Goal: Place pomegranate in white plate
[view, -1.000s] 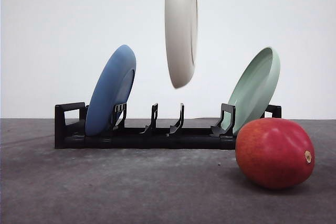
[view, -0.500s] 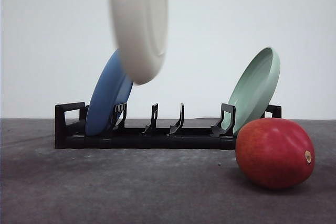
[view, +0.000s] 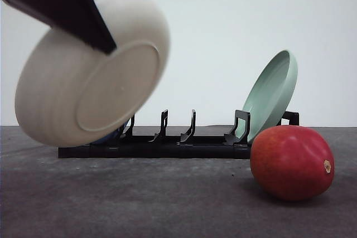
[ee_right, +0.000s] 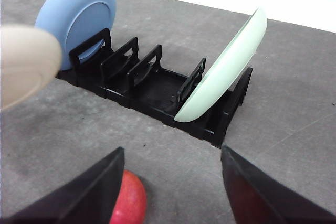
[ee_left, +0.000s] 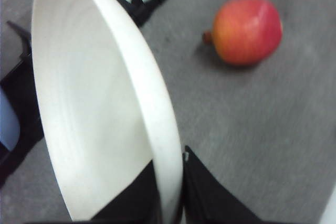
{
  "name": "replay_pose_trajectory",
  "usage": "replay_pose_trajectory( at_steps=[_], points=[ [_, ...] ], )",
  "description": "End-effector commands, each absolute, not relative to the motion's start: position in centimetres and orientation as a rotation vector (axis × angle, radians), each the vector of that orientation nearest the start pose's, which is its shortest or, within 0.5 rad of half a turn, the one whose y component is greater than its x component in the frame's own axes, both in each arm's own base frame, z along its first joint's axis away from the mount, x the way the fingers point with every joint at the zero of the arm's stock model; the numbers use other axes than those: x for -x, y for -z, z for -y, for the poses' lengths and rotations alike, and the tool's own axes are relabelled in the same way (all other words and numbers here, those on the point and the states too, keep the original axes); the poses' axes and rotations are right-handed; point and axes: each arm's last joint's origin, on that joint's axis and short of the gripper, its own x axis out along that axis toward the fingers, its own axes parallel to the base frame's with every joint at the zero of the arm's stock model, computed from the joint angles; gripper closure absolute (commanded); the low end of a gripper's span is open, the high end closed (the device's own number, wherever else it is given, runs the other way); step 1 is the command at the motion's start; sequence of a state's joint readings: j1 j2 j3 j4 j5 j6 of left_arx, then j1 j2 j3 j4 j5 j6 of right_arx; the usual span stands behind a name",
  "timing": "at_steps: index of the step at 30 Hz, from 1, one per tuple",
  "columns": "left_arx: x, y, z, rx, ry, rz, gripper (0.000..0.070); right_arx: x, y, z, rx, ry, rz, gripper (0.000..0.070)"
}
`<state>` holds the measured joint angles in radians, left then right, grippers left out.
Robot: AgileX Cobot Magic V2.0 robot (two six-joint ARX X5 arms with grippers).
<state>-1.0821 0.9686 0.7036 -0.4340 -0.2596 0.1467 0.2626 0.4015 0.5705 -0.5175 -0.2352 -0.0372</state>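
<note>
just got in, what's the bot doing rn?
The left gripper is pinching the white plate by its rim and holding it tilted in the air, left of the pomegranate, which sits untouched on the table. The right gripper hangs open above the fruit. The pale green plate and blue plate sit in the black rack.

Bright, even light is seen throughout. The white plate (ee_left: 100,108) held in the left claw (ee_left: 168,203) is blurred; soft shadows are cast under the pomegranate (view: 292,163).
</note>
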Motion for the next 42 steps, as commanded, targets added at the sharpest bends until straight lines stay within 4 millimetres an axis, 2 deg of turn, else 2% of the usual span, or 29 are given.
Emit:
replay_pose_trajectory(
  at_steps=[1, 9, 17, 22, 27, 28, 32, 35, 39, 42],
  points=[
    [-9.8, -24.9, 17.9, -0.705, 0.858, -0.466, 0.0689, -9.3, -28.0, -3.2, 0.038, -0.505, -0.32, 0.0327],
    [-9.9, -20.7, 21.7, -1.028, 0.877, -0.482, 0.0689, -9.3, -28.0, -3.2, 0.038, -0.505, -0.32, 0.0328],
    [-9.5, -17.1, 23.9, -1.292, 0.876, -0.477, 0.0689, -9.3, -28.0, -3.2, 0.038, -0.504, -0.32, 0.0327],
    [-9.2, -16.0, 24.3, -1.345, 0.899, -0.489, 0.0688, -9.3, -28.0, -3.2, 0.038, -0.505, -0.32, 0.0327],
    [-9.1, -15.9, 24.3, -1.345, 0.9, -0.493, 0.0661, -9.3, -28.0, -3.2, 0.038, -0.505, -0.32, 0.0327],
    [-9.2, -15.9, 24.3, -1.344, 0.899, -0.493, 0.0646, -9.3, -28.0, -3.2, 0.038, -0.505, -0.32, 0.0327],
    [-9.1, -15.9, 24.3, -1.319, 0.89, -0.504, 0.0473, -9.3, -28.0, -3.2, 0.038, -0.504, -0.32, 0.0327],
    [-9.1, -16.0, 24.3, -1.279, 0.875, -0.52, 0.0443, -9.3, -28.0, -3.2, 0.038, -0.503, -0.32, 0.0327],
    [-9.1, -16.8, 24.3, -1.194, 0.867, -0.563, 0.0317, -9.3, -28.0, -3.2, 0.039, -0.501, -0.32, 0.0327],
    [-9.1, -18.2, 24.2, -1.093, 0.917, -0.615, 0.0277, -9.3, -28.0, -3.2, 0.039, -0.5, -0.32, 0.0327]
  ],
)
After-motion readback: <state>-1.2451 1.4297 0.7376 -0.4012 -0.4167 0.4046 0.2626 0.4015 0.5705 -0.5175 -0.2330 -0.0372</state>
